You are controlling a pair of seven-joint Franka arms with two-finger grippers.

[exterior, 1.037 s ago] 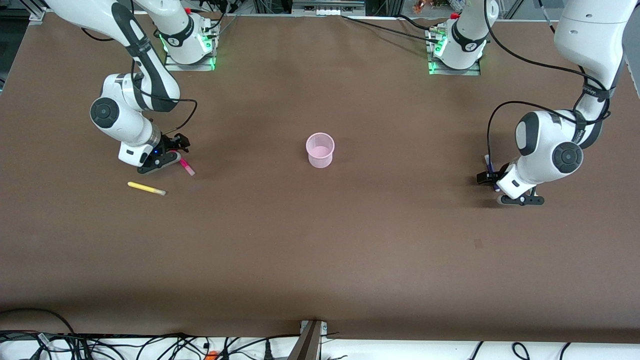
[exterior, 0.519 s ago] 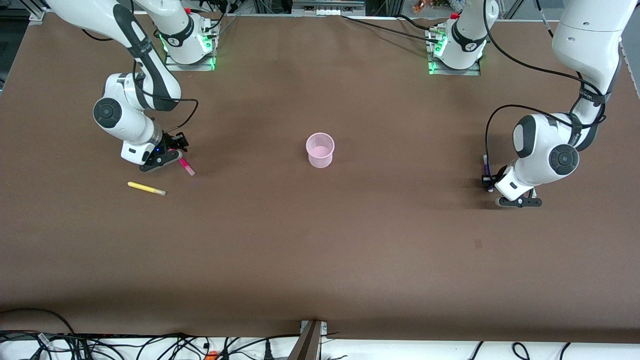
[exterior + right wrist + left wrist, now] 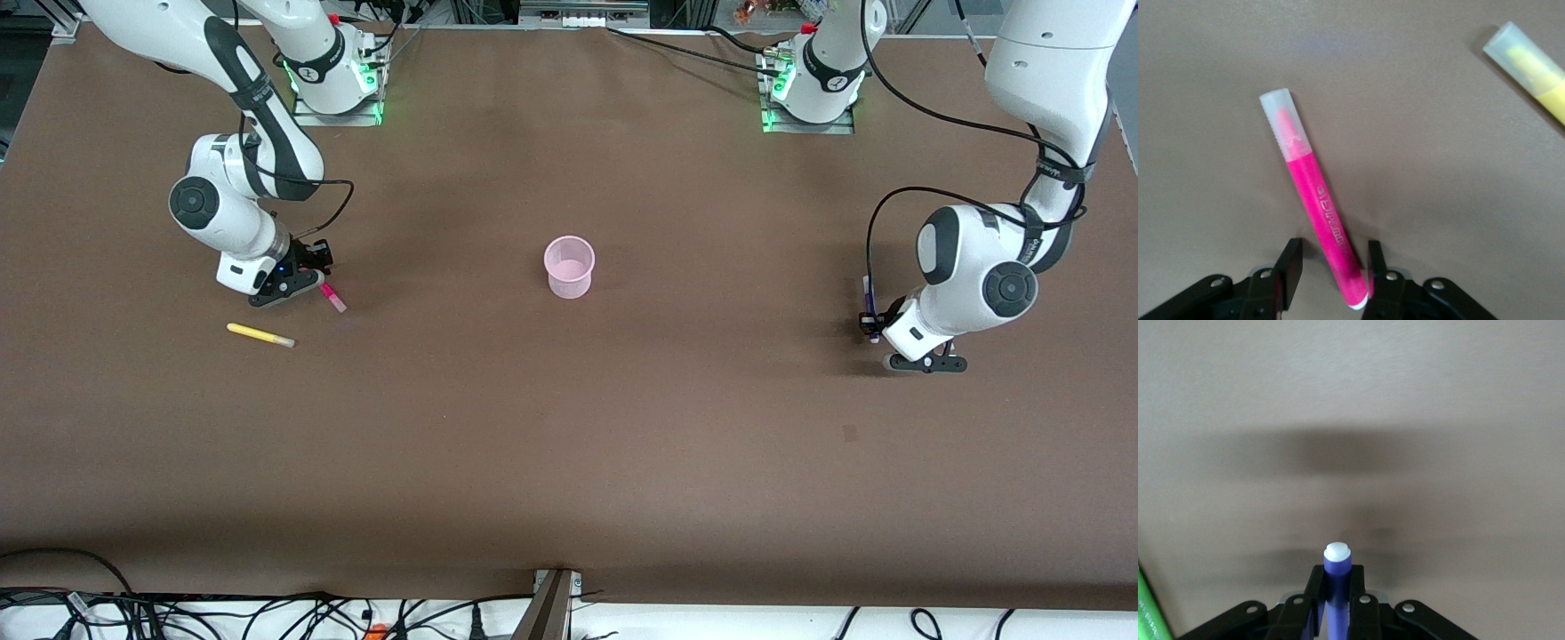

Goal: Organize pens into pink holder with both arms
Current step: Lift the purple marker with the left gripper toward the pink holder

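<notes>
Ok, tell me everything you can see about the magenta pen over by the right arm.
The magenta pen is a short marker with a glossy bright pink barrel bearing pale printed lettering and a frosted translucent cap over its tip. It lies flat on the brown table, toward the right arm's end, a little farther from the front camera than the yellow pen. The right hand straddles its uncapped end, fingers open on either side; whether they touch it is unclear.

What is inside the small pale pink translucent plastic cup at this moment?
No pen stands in the pale pink translucent cup; the front view shows only its pink inner floor. The part of that floor under the near rim is hidden.
</notes>
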